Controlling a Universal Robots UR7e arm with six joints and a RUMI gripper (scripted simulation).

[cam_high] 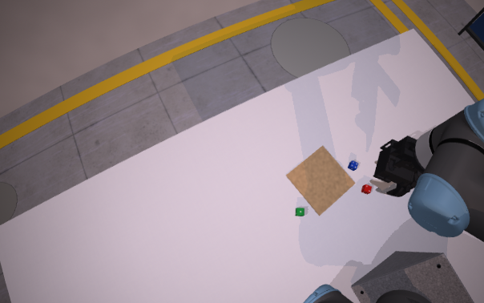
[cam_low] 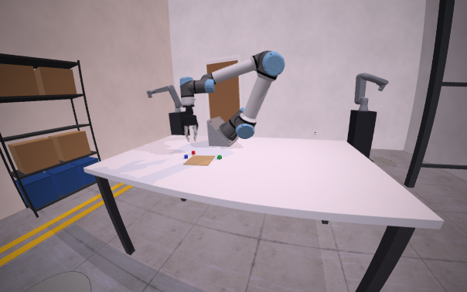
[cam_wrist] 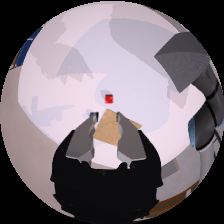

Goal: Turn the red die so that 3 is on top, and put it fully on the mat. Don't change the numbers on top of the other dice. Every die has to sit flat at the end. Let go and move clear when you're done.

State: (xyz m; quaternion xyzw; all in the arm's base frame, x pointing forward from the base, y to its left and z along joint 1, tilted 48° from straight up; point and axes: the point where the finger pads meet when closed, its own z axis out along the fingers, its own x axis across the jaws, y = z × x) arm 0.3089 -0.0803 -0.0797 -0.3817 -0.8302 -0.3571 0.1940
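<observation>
The red die (cam_high: pixel 366 189) (cam_low: pixel 193 152) (cam_wrist: pixel 109 99) lies on the table just off a corner of the tan mat (cam_high: pixel 320 180) (cam_low: pixel 199 161) (cam_wrist: pixel 107 134); its top number is too small to read surely. The blue die (cam_high: pixel 352 165) (cam_low: pixel 185 157) lies beside the mat and seems to show 4; in the wrist view a finger mostly hides it. The green die (cam_high: pixel 300 212) (cam_low: pixel 219 157) lies off another side, seemingly with 1 up, and is hidden in the wrist view. My gripper (cam_high: pixel 373 183) (cam_low: pixel 192 140) (cam_wrist: pixel 107 112) hangs above the table near the red die, empty, its fingers partly open with a narrow gap.
The arm's grey base block (cam_high: pixel 401 268) (cam_low: pixel 217 135) (cam_wrist: pixel 184 57) stands on the white table (cam_high: pixel 160 224) (cam_low: pixel 294 174). Shelving (cam_low: pixel 42 96) with boxes stands beyond the table, at the left in the exterior view.
</observation>
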